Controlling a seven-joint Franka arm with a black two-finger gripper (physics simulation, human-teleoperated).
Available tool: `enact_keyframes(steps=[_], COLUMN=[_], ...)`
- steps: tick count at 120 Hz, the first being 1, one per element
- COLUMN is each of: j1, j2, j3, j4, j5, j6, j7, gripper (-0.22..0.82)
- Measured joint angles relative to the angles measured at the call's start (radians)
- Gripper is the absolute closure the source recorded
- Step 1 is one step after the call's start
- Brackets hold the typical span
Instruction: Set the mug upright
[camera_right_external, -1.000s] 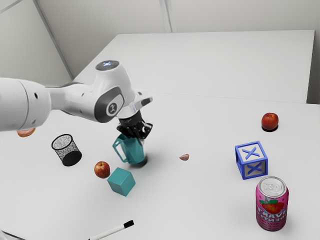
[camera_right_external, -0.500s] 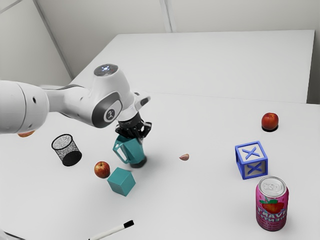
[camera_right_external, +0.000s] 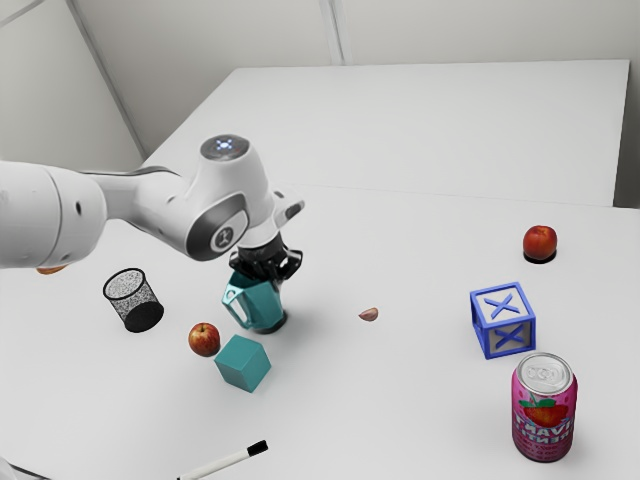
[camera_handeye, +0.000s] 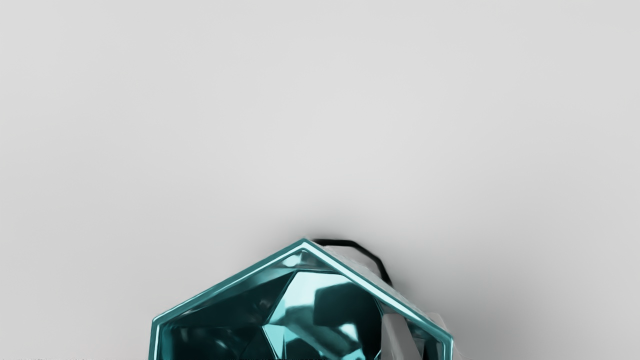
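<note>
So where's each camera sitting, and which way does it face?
Exterior view: at the side of the arm, above the table, looking down across it; the arm enters from the exterior view's left, ending in the black gripper.
Wrist view: on the arm by the gripper, looking down into the teal mug and at the tabletop; the gray fingers show, one each side of the mug's wall.
Shared: mug, gripper, table.

The teal mug is showing the camera its open, angular mouth, with grey fingertips gripping its wall from inside and outside, and the pale tabletop is spreading beyond.
</note>
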Motion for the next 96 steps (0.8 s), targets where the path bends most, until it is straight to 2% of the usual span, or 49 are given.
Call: enact_keyframes(steps=[42,69,81,96], j1=[-0.002,-0.001,-0.001,0.0], j2=[0.021,0.026,0.026,0.024], j3=[0.0,0.0,0.008,0.012], j4=[-0.006,-0.002,0.003,0.014], j5=[0.007,0.003,0.001,-0.003], j6=[-0.004,-0.005,-0.009,-0.019], j7=[-0.034,-0.038,-0.036,-0.03], gripper=[0.77,0.32,0.2,0.11])
